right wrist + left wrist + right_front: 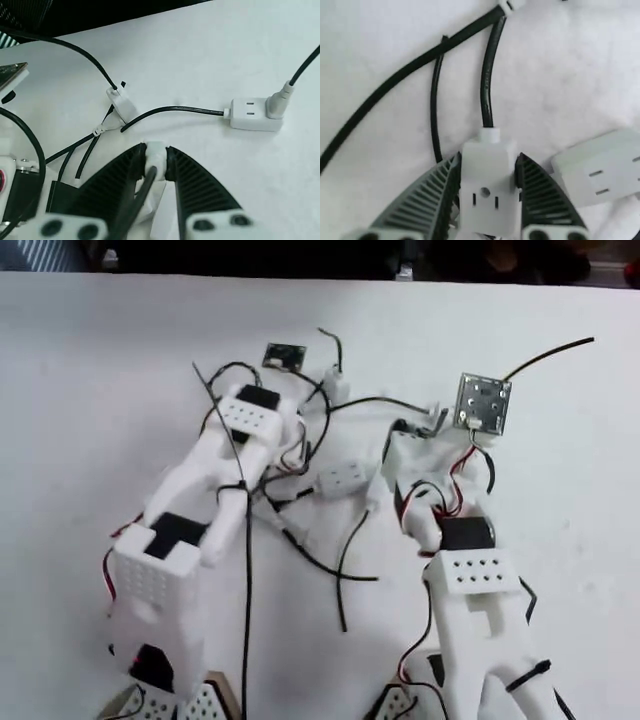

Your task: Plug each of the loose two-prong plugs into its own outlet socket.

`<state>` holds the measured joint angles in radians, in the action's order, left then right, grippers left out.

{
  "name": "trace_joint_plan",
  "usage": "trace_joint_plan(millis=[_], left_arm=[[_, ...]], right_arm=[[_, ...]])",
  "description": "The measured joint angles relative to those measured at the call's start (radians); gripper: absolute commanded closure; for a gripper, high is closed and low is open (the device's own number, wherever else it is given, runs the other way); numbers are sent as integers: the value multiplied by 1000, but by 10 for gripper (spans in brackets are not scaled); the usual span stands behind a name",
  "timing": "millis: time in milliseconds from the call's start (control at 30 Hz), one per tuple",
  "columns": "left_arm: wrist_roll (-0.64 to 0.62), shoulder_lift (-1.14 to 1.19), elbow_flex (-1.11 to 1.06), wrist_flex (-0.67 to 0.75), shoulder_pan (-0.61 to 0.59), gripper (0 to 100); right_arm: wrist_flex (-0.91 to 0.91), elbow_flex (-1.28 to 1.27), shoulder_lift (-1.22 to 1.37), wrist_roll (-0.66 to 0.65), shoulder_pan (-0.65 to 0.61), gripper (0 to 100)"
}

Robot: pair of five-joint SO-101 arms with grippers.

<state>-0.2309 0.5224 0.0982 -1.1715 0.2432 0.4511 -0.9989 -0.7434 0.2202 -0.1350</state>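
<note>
In the high view, the left gripper (297,440) is seen at centre-left and the right gripper (403,452) at centre-right. A loose socket block (345,478) lies on the table (90,360) between them, close to both. Finger positions cannot be made out here.

In the left wrist view, the left gripper (487,160) is closed on a held socket block (487,200), gripped by its two sides. The block's long axis runs along the fingers, its slotted face is turned toward the camera, and its black cord (487,85) leaves toward the top of the frame. The loose socket block (600,167) lies just beside it at the right edge.

In the right wrist view, the right gripper (156,148) is clamped narrowly on a held plug (155,156); its prongs are hidden. The loose socket block (250,115) lies at right of centre, well ahead of the fingertips, with its long axis across the frame. A seated plug (276,104) occupies its right end and a free slot pair faces up. A spare plug (121,103) lies at left of centre.

The next insertion is judged to depend on turning the held plug's prongs square to a free socket face; the right arm is the one carrying it.
</note>
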Motion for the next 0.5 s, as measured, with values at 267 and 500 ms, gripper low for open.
trace_joint_plan(millis=[267, 500], left_arm=[[100, 15, 144, -247, -11, 977], [112, 15, 264, -402, -35, 977]], right_arm=[[0, 0, 0, 0, 0, 981], [-2, -9, 0, 0, 2, 981]])
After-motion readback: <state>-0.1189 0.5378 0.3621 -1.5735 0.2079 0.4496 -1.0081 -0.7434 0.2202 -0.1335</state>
